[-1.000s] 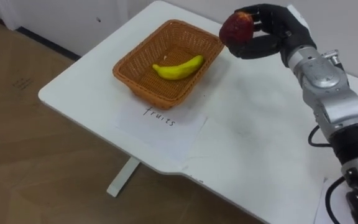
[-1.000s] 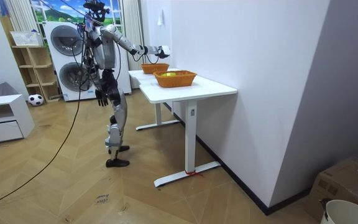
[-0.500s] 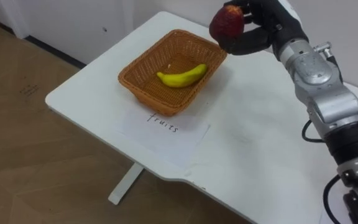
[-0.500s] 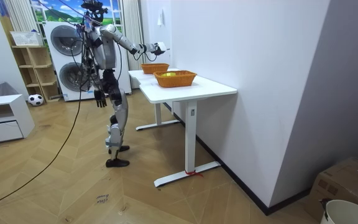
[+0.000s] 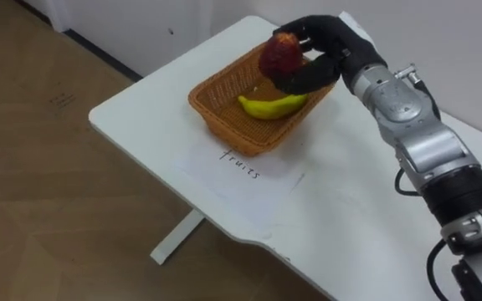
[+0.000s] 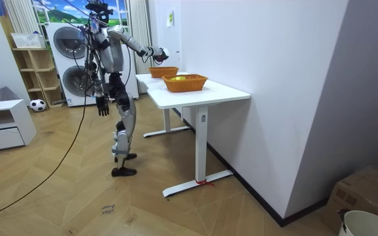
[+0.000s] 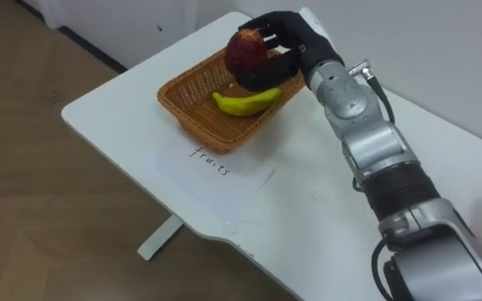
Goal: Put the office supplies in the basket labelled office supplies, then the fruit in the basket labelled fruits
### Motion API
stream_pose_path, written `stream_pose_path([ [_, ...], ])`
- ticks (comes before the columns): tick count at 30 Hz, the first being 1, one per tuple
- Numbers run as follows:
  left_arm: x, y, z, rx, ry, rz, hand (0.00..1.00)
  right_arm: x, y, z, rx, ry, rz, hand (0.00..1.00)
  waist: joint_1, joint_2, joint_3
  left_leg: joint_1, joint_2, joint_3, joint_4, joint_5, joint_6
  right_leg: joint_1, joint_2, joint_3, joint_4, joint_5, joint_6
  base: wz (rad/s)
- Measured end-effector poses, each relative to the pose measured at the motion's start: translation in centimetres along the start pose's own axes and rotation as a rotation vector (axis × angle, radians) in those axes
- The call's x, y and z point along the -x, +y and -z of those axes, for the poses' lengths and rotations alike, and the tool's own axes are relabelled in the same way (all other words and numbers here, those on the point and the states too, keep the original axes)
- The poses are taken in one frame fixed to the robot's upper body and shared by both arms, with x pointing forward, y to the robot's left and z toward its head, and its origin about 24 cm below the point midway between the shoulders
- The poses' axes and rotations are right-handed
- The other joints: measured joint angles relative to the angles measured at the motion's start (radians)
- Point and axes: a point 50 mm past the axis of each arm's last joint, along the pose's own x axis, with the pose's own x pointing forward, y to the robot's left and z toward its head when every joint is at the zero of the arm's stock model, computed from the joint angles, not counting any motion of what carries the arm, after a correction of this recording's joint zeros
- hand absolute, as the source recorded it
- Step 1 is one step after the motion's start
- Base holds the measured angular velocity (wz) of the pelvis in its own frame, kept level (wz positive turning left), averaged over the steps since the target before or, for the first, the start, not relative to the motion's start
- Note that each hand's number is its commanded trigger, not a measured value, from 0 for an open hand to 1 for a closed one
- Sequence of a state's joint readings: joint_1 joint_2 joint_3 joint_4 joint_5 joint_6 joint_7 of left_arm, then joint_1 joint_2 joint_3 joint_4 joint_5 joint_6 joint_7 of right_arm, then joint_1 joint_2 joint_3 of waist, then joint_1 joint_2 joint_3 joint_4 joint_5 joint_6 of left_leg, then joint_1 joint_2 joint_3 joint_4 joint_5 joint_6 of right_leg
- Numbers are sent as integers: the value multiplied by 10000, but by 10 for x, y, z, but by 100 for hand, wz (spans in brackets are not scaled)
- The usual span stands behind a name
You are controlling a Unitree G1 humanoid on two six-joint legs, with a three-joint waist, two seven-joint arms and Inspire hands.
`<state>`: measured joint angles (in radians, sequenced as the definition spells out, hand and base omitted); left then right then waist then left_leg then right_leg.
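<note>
A red apple (image 5: pixel 280 55) is held in my right hand (image 5: pixel 320 57), whose fingers curl round it just above the wicker fruit basket (image 5: pixel 216 113). The same apple (image 7: pixel 246 48) and right hand (image 7: pixel 284 52) show over the basket (image 7: pixel 182 109) in the right eye view. A yellow banana (image 5: pixel 270 106) lies inside the basket. In the room view I stand at the white table's long side, right arm stretched over it, and my left hand (image 6: pixel 101 105) hangs by my side.
A paper label (image 5: pixel 241 164) lies on the white table (image 5: pixel 350 217) in front of the basket. The table's near edge and corner are close to the basket. A second wicker basket (image 6: pixel 185 82) stands nearer the table's other end in the room view.
My right hand has carried the apple leftwards, from beside the basket to over it. The head camera has shifted too.
</note>
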<state>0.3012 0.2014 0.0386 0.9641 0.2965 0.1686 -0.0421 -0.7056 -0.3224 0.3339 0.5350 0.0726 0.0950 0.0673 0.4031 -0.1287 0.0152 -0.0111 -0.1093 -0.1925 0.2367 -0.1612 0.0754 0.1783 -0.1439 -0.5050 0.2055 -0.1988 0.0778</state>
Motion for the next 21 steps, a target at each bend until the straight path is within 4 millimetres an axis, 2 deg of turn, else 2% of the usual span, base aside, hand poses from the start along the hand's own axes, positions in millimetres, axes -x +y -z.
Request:
stream_pose_path([
  [2, 0, 2, 1, -26, 41, 48, 0, 0, 3, 0, 33, 34, -97, 100, 119, 55, 38, -5, -52, -39, 9, -4, 19, 21, -35, -10, -5, -30, 49, 2],
  [8, 0, 2, 8, -49, 289, 126, 0, -1, 19, 2, 490, 127, -835, 100, 160, 43, 30, -93, -118, -77, 45, -45, 93, 54, -82, -172, -14, -35, 58, 5],
  [18, 0, 2, 7, -47, 269, 164, 0, -1, 19, 3, 471, 170, -900, 100, 183, 55, 38, -159, -168, -86, 209, -86, 149, 52, -127, -284, -12, -35, 58, 0],
  [20, 0, 2, 7, -47, 249, 155, 0, -1, 19, 3, 470, 179, -903, 100, 150, 59, 41, -194, -176, -95, 213, -95, 157, 53, -138, -461, -13, -34, 59, 0],
  [21, 0, 2, 6, -47, 246, 153, 0, 0, 20, 3, 467, 190, -906, 86, 153, 58, 40, -196, -179, -94, 215, -95, 157, 54, -142, -492, -12, -34, 60, 0],
])
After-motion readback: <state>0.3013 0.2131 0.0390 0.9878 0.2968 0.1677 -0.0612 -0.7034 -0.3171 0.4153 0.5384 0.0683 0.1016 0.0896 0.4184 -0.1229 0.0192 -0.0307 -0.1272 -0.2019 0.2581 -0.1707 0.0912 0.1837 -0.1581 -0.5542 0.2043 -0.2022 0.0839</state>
